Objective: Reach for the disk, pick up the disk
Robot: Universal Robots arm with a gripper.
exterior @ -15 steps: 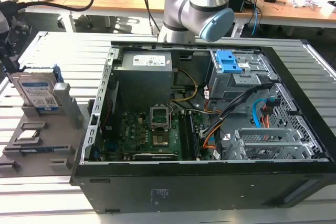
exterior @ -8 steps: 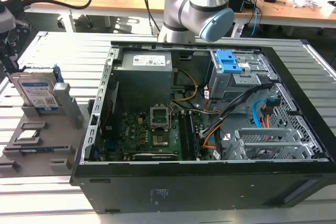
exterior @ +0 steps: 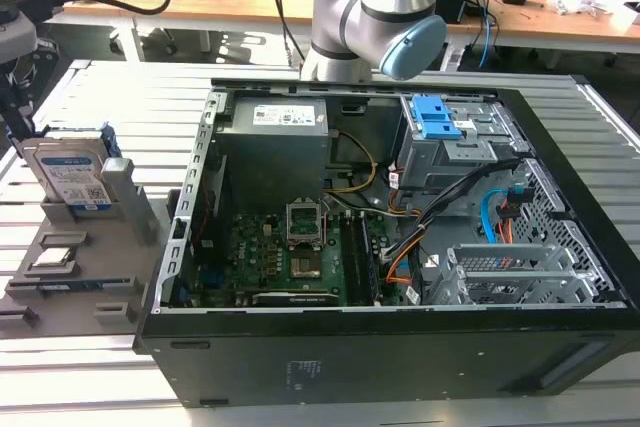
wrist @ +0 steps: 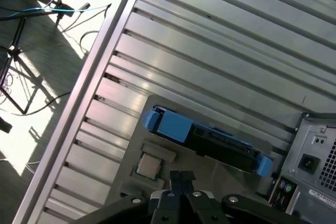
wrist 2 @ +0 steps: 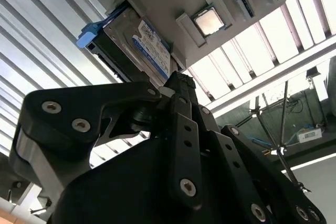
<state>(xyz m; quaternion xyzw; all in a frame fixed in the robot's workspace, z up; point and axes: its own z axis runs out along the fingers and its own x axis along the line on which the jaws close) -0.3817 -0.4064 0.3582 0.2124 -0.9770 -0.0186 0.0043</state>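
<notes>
1. Jaws: closed, empty. In both wrist views the fingertips (wrist: 175, 181) sit pressed together w/ nothing betw. them.
2. Just past the tips in the first wrist view is the disk (wrist: 220, 141), seen edge-on w/ its blue bracket (wrist: 173, 127) around it. It's near me but apart, no contact.
3. In the second wrist view the disk (wrist 2: 151, 45) shows its label face, bracket corner (wrist 2: 90, 36) sticking out. It's close ahead of the tips, and there's a gap.
4. Where it is: the disk (exterior: 68, 172) stands on edge in a slot of the grey holder (exterior: 118, 195). The holder sits on the slatted tabletop (exterior: 110, 87), on the exterior view's left of the open PC case (exterior: 400, 357).
5. Beside it a small square chip (wrist 2: 209, 20) lies flat in its own pocket of the holder. Not my target.
6. Progress, my read: the reach is well along, approx. lined up w/ the disk but not at it. Pick-up not begun, since the jaws are closed and not around anything. The disk sits fully in its slot, unlifted. Left: the last bit of reach, the grip, the lift.
</notes>
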